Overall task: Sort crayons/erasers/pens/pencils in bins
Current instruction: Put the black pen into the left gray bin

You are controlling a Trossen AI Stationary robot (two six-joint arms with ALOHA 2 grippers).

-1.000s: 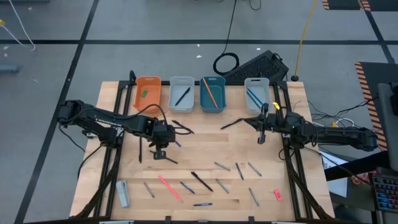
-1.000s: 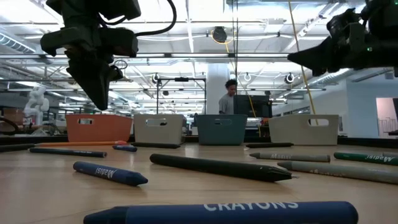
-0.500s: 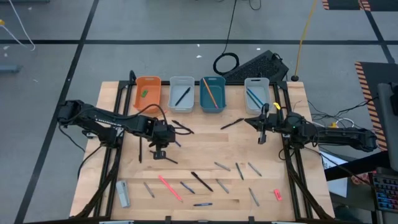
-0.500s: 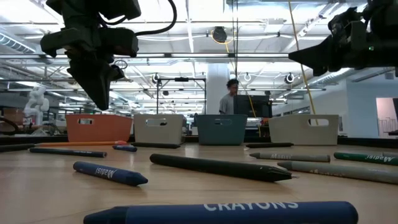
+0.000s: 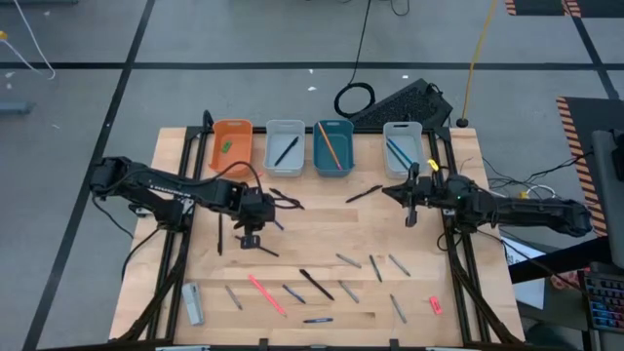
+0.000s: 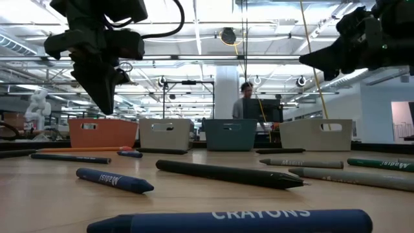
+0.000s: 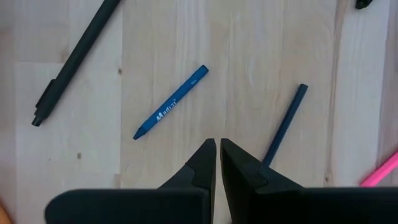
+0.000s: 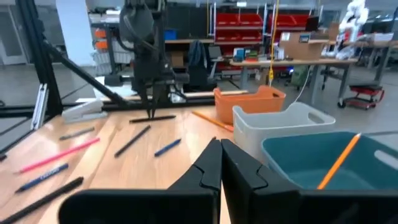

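Note:
Four bins stand in a row at the table's far edge: orange with a green eraser inside, grey-white, teal and grey-white. Pens, pencils and crayons lie scattered on the wood. A pink-red eraser rests flat near the front right. My left gripper is shut and points down above the table, close to a blue crayon and a dark blue stick. My right gripper is shut and held level above the table, near the right grey-white bin.
A black pen, a pink stick and several grey crayons lie across the near half of the table. A grey stapler-like object sits at the front left. Dark frame rails run along both table sides. A person stands in the room behind.

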